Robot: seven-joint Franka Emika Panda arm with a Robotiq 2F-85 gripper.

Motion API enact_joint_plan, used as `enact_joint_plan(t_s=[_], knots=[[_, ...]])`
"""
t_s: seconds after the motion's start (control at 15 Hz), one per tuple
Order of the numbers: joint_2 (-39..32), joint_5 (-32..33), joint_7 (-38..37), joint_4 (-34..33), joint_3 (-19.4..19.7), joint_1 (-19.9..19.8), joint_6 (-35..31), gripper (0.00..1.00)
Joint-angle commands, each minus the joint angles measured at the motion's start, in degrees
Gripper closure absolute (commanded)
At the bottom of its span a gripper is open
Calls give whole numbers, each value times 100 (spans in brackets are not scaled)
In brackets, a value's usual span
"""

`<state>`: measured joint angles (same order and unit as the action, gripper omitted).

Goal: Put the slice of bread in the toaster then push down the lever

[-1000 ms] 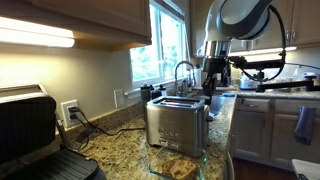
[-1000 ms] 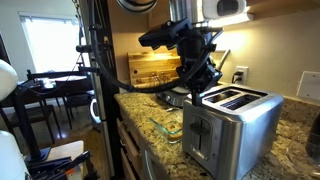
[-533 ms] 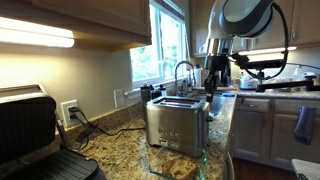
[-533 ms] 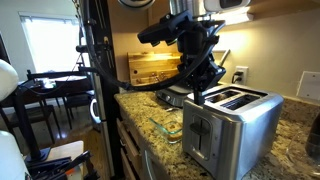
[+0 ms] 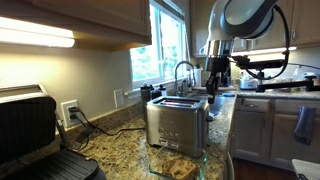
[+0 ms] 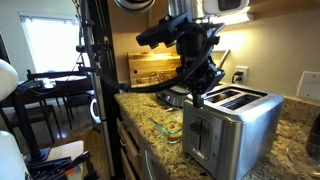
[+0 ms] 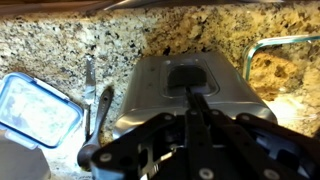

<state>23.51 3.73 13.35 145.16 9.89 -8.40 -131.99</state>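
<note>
- In an exterior view, the toaster (image 5: pixel 178 124) stands on the granite counter (image 5: pixel 115 140), just behind a glass dish (image 5: pixel 182 166). The gripper (image 5: pixel 213 93) hangs at the toaster's end nearest the sink, and a grill press (image 5: pixel 30 135) sits well apart.
- In an exterior view, the gripper (image 6: pixel 197 98) points down at the top corner of the toaster's (image 6: pixel 232 128) end face, near the counter's front edge. Whether bread sits in the slots cannot be told.
- In the wrist view, the gripper (image 7: pixel 197 97) has its fingers pressed together, holding nothing, over the dark lever panel (image 7: pixel 186 76) of the toaster (image 7: pixel 150 90).
</note>
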Motion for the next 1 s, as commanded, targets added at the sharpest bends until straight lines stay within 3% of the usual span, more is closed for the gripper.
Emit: enact_joint_plan(t_s=[0.0, 0.93], knots=[[172, 152, -129, 147, -51, -33, 95, 97], [-70, 315, -339, 49, -153, -49, 103, 97]])
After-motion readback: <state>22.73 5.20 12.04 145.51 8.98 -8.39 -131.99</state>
